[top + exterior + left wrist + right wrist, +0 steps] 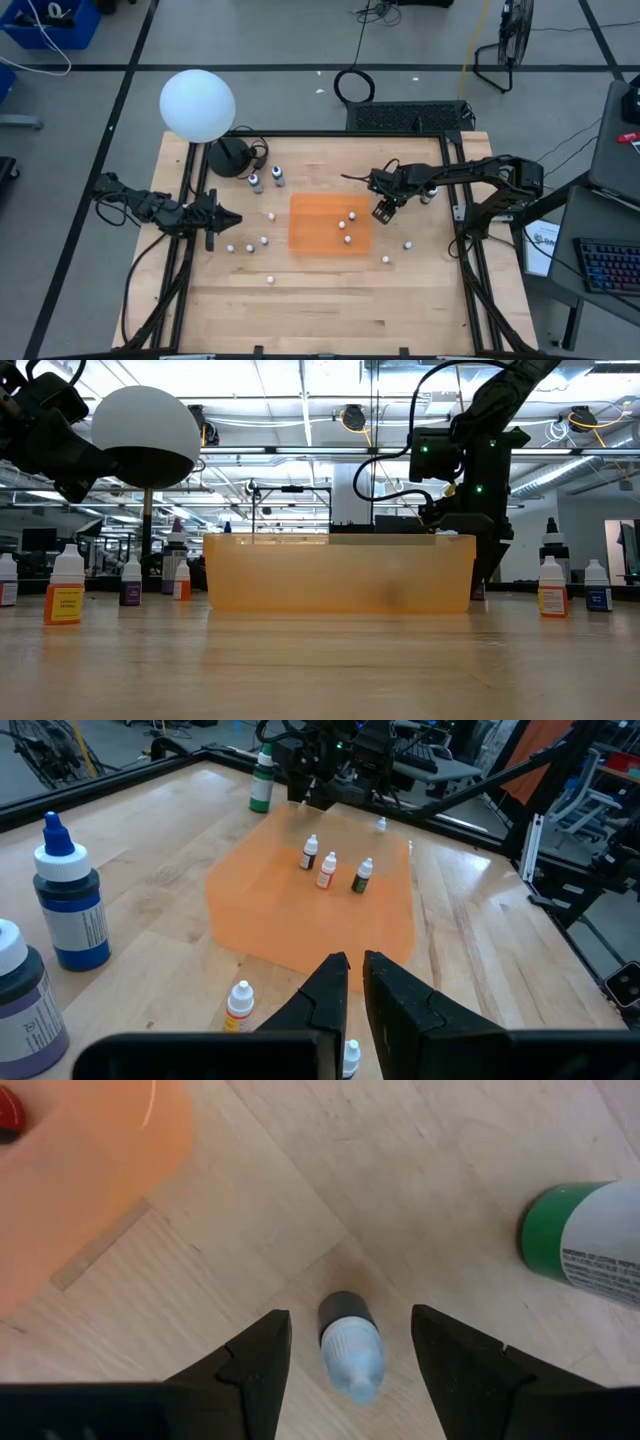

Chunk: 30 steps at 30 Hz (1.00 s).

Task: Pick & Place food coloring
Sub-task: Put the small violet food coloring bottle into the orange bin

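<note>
right wrist view is showing the right hand (350, 1345) hanging wide over a small dark bottle (348, 1342) just beside the orange mat (80, 1170); next it should be lowering and closing. left hand (355, 982) is waiting, pinched, empty, across the mat.

A robotics lab in an open industrial hall: a framed wooden counter (330, 300), taped grey floor (260, 40), floor fan (508, 40), ceiling ducts (300, 420).
</note>
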Available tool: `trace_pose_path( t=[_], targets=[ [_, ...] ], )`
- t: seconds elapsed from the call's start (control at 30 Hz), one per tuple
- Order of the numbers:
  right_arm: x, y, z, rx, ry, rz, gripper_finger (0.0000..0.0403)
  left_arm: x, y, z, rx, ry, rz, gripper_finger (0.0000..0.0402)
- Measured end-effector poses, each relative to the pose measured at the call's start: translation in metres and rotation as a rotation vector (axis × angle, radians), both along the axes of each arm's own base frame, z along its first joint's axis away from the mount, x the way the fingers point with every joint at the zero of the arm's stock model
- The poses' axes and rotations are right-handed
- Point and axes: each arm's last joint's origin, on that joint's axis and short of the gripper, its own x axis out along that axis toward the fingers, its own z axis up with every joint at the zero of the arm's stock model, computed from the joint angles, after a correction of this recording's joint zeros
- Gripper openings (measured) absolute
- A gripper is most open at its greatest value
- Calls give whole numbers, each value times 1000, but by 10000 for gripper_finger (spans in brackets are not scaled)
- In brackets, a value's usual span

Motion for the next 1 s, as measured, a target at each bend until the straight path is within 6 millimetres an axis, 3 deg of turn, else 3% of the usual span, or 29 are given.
trace_pose_path(
  t=[1.0],
  targets=[
    [2, 5, -5, 2, 23, 2, 196, 0, 0, 0, 0, 0, -1, 42]
  ],
)
